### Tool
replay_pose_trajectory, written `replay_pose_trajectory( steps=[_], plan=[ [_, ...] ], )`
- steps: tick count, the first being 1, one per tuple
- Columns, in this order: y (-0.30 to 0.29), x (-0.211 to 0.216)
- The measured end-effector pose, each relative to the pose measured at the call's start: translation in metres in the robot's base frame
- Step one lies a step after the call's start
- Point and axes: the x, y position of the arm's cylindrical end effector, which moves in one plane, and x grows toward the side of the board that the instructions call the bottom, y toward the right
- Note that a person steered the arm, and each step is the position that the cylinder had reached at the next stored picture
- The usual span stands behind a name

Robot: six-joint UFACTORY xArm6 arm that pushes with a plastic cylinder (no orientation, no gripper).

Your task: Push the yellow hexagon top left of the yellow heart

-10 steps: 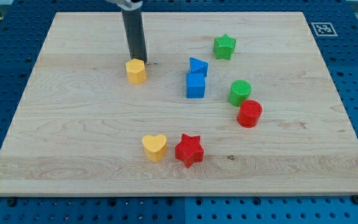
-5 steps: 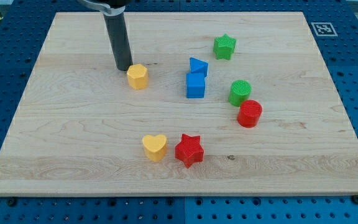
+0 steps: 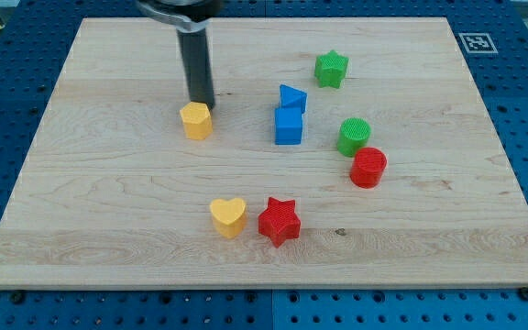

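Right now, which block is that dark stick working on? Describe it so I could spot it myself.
Start at the wooden board and find the dark rod in its upper left part. Just below my tip sits the yellow hexagon. The only other yellow block, the yellow heart, lies near the view's bottom beside a red star.

Tip [image 3: 202,102] just above hexagon [image 3: 196,120], touching. Heart [image 3: 228,216] well below, star [image 3: 279,221] beside its right.

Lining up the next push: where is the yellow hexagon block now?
The yellow hexagon block sits left of centre, just below my tip, left of the blue cube.
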Motion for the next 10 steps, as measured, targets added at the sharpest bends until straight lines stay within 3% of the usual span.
replay_pose_trajectory(
  steps=[1,3,10],
  plan=[
    [-0.023,0.000],
    [0.011,0.006],
    [0.052,0.123]
  ],
)
